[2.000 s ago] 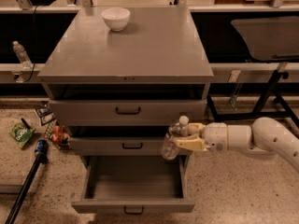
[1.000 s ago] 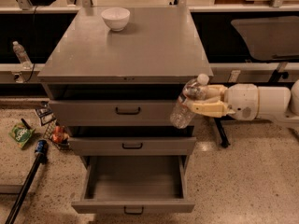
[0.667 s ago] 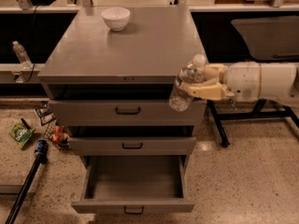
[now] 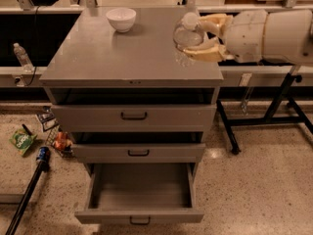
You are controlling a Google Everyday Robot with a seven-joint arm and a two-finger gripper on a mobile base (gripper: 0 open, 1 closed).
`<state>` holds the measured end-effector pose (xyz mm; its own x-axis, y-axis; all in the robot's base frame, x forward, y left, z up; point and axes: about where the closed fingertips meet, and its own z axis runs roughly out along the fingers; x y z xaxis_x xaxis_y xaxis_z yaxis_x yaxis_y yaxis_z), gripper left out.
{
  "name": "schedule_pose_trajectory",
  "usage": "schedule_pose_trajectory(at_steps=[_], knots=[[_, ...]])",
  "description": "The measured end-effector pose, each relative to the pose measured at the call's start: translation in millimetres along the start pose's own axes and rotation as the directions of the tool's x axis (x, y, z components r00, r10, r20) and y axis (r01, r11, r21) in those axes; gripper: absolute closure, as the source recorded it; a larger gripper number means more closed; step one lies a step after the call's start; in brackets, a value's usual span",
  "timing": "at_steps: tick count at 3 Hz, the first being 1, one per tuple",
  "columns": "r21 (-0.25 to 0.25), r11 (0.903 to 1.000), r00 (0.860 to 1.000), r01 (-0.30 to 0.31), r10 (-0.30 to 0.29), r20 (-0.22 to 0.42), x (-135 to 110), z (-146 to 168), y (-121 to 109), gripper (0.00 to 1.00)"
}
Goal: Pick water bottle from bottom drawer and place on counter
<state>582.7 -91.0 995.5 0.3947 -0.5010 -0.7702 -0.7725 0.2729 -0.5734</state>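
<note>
My gripper [image 4: 196,37] is up well above counter height, over the right-hand part of the counter [image 4: 122,58] near its right edge, reaching in from the right. Its fingers [image 4: 212,20] are clamped on the water bottle [image 4: 185,35], one above and one below. The bottle is tilted, with the white cap up and leaning slightly right and the base down toward the slab. The base is over the counter surface; I can't tell if it touches. My white arm [image 4: 274,35] runs off the right side of the view.

A white bowl [image 4: 121,19] sits on the counter at the back, left of the bottle and well apart from it.

The bottom drawer [image 4: 142,214] is pulled out far, its grey inner floor showing and the black handle on its low front panel. The middle drawer [image 4: 138,152] and top drawer [image 4: 134,115] are each out a little, with dark gaps above their fronts.

A slimmer clear bottle [image 4: 22,57] stands on the pale ledge [image 4: 14,71] left of the cabinet. On the speckled floor at left are a green packet [image 4: 20,142], some small items beside the cabinet and a black pole [image 4: 24,199]. A black metal stand [image 4: 274,106] is on the right, under my arm.
</note>
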Motion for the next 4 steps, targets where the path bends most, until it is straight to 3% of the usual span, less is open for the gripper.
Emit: schedule_pose_trajectory(at_steps=[1, 2, 3, 4], knots=[[0.014, 0.9921, 0.991, 0.124, -0.123, -0.056, -11, 21, -20, 1.00], [-0.001, 0.9798, 0.967, 0.200, -0.197, -0.158, 0, 54, -46, 1.00], [-0.052, 0.9693, 0.956, 0.240, -0.246, -0.160, -5, 90, -39, 1.00], [-0.067, 0.9692, 0.957, 0.237, -0.245, -0.158, 10, 107, -42, 1.00]])
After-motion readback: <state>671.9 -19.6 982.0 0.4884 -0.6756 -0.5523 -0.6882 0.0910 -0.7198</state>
